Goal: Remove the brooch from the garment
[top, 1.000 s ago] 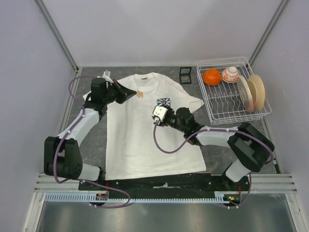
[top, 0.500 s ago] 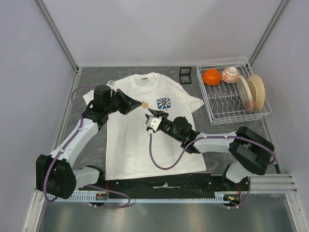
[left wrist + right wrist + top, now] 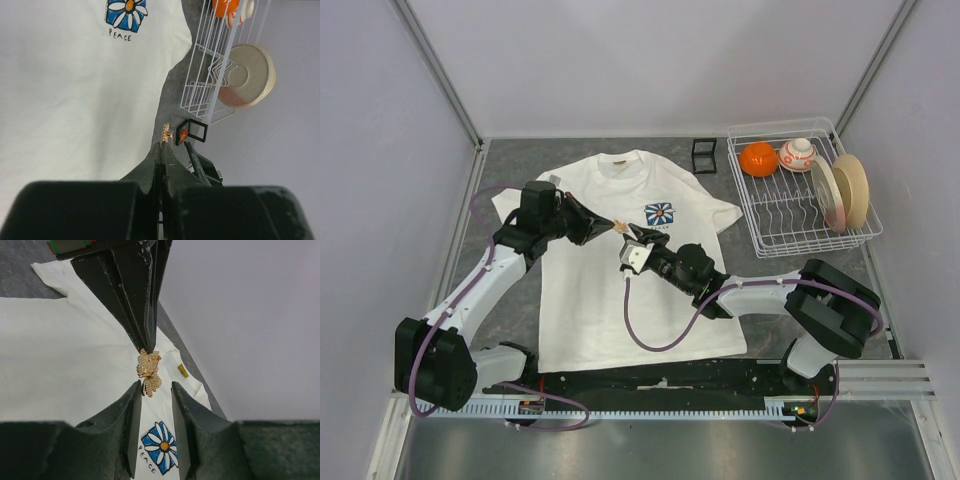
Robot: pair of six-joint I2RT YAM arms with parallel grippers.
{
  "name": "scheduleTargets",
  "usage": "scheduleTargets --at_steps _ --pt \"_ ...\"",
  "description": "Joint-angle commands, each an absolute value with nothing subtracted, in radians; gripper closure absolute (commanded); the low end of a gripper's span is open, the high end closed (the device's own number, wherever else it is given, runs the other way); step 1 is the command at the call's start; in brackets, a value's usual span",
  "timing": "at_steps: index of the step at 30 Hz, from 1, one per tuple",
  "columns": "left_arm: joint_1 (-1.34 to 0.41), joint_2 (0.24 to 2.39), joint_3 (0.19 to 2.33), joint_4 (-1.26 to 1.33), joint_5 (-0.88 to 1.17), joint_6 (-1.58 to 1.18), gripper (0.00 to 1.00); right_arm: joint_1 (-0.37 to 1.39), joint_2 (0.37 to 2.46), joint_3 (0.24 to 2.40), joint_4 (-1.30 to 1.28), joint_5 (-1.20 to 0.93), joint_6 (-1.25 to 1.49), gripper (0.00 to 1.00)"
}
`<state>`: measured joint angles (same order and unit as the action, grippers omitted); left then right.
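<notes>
The white garment (image 3: 620, 290) lies flat on the grey table, its blue flower print (image 3: 660, 213) on the chest. My left gripper (image 3: 608, 224) is shut on a small gold brooch (image 3: 619, 227) and holds it above the shirt. In the left wrist view the brooch (image 3: 166, 133) sticks out of the shut gripper (image 3: 163, 145). In the right wrist view the brooch (image 3: 149, 371) hangs from the left fingers (image 3: 135, 295), clear of the garment (image 3: 60, 370). My right gripper (image 3: 155, 390) is open, its tips on either side of the brooch's lower end. It also shows in the top view (image 3: 636, 237).
A white wire dish rack (image 3: 790, 215) at the back right holds an orange bowl (image 3: 758, 159), a small patterned bowl (image 3: 797, 153) and plates (image 3: 843, 190). A small black frame (image 3: 704, 155) stands behind the shirt. Walls close the left, back and right sides.
My left gripper has carried the brooch right and nearer, off the collar area toward the shirt's middle. My right gripper has swung left to meet it.
</notes>
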<state>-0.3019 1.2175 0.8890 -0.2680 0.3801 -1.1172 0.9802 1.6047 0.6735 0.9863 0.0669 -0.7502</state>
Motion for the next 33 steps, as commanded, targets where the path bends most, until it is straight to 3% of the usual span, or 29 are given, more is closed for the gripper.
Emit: scheduleTargets --at_steps 1,17,26,33 --pt "-0.308 1.216 0.934 -0.285 0.356 -1.160 0.98 0.986 1.608 0.675 1.042 0.080 -0.764 0.63" --pt "-0.322 1.209 0.957 -0.291 0.353 -1.167 0.98 0.986 1.638 0.675 1.072 0.095 -0.753 0.65" --pt "-0.351 1.204 0.965 -0.293 0.334 -1.175 0.98 0.989 1.663 0.675 1.134 0.121 -0.756 0.72" --pt "-0.370 1.201 0.979 -0.290 0.279 -1.151 0.98 0.992 1.658 0.689 1.124 0.166 -0.732 1.00"
